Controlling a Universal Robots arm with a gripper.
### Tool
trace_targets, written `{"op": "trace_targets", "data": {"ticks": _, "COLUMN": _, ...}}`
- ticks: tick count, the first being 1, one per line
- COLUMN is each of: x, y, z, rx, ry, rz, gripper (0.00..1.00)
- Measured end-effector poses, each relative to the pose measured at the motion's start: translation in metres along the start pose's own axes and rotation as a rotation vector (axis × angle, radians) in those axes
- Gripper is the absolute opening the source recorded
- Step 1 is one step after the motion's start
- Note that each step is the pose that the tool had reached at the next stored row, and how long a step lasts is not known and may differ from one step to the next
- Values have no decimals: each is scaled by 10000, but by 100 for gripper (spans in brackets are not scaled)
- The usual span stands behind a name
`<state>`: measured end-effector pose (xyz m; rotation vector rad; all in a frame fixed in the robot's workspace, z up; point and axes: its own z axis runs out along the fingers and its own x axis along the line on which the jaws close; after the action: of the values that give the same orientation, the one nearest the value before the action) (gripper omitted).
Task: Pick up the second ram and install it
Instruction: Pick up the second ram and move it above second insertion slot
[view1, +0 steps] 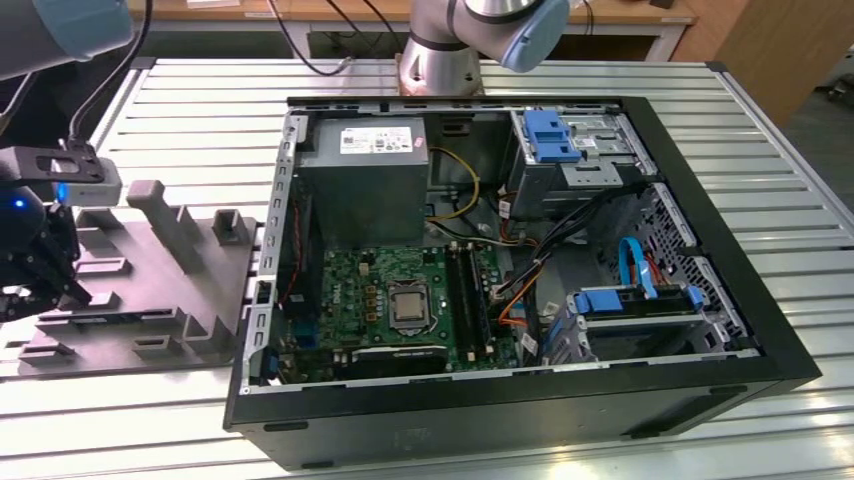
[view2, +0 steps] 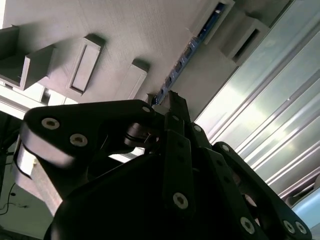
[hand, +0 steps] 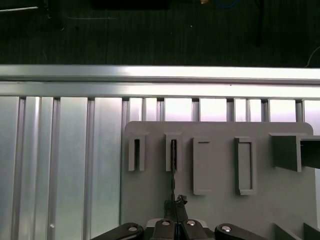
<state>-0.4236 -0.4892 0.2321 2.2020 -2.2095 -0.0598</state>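
Robotics lab: a grey industrial robot arm (view1: 441, 55) rises from a ribbed aluminium-profile table (view1: 200, 110), where an opened black desktop computer case (view1: 467, 420) sits beside a grey slotted plastic fixture plate (view1: 174, 310); wooden workbench (view1: 334, 12) and black cables (view1: 300, 45) behind.

Edge-on ram (hand: 173, 160) at gripper (hand: 173, 205), grey holder (hand: 150, 200)

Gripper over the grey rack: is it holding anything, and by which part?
The gripper seems shut on the second ram, pinching its thin edge near one end.
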Motion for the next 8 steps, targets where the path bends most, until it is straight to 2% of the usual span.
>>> {"op": "trace_targets", "data": {"ticks": 3, "x": 0, "y": -2, "z": 37, "rx": 1, "ry": -6, "rz": 0, "gripper": 10}}
{"op": "trace_targets", "data": {"ticks": 8, "x": 0, "y": -2, "z": 42, "rx": 0, "ry": -10, "rz": 0, "gripper": 10}}
